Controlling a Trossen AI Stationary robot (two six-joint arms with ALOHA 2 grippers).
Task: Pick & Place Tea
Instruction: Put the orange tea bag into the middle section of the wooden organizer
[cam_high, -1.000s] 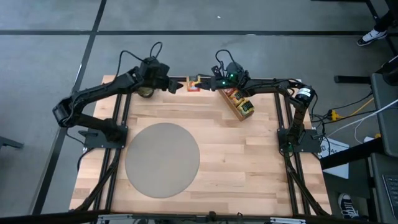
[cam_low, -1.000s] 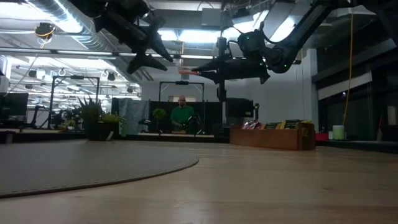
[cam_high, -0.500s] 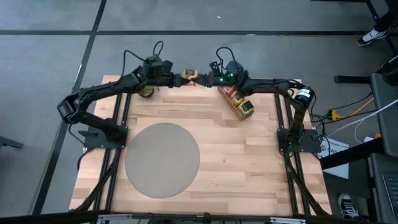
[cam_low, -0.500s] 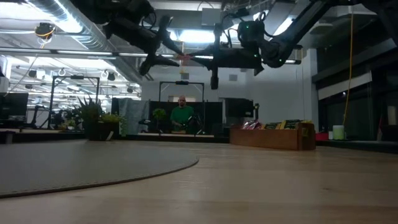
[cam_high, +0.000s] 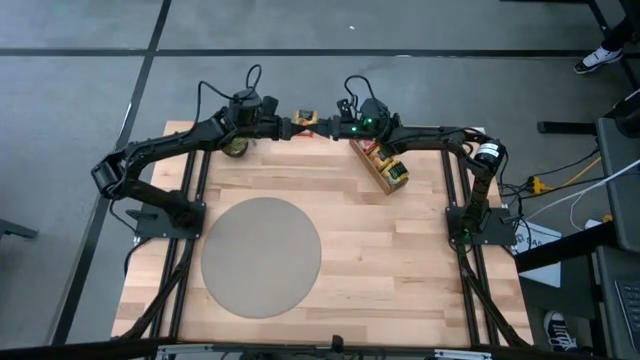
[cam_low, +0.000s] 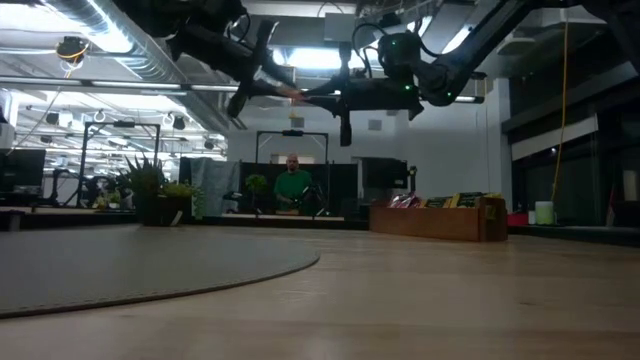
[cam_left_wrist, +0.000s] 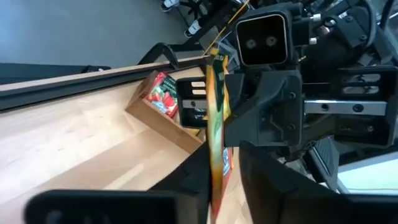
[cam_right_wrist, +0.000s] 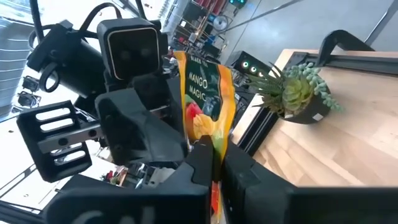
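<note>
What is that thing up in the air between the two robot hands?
A flat orange-and-green paper mango tea sachet, pinched by the right hand with the left hand closing on it; both wrist views show this.

A grey floor crossed by dark seams fills the upper part of the high view. In the low view, ceiling ducts and strip lights run overhead, and a person in green sits at centre behind the tabletop.

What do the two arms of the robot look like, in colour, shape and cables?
Both arms are dark, slim and jointed, with loose black cables looping above the wrists. The left gripper has dark fingers. The right gripper shows green lights on its wrist. Each wrist carries a boxy black camera housing.
</note>
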